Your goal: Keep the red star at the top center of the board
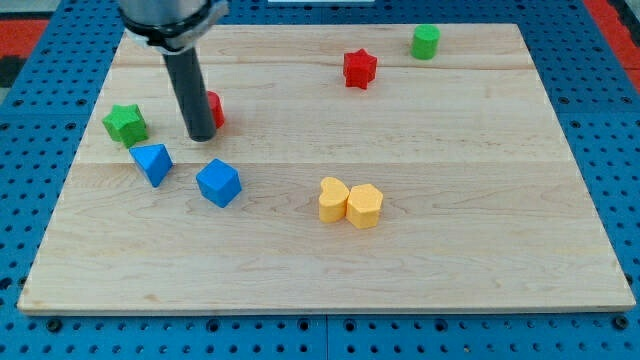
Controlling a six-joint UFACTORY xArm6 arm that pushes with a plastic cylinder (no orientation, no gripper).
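Note:
The red star (359,68) sits near the view's top, a little right of centre, on the wooden board (450,250). My tip (200,136) is down on the board at the view's left, far from the star. It stands right in front of a red block (213,108) that the rod partly hides; I cannot tell if they touch. A green star (125,123) lies to the tip's left. A blue triangle block (152,163) and a blue cube (218,183) lie just below the tip.
A green cylinder (425,42) stands at the view's top right, close to the red star. Two yellow blocks (351,202) sit touching each other near the board's centre. Blue pegboard (610,120) surrounds the board.

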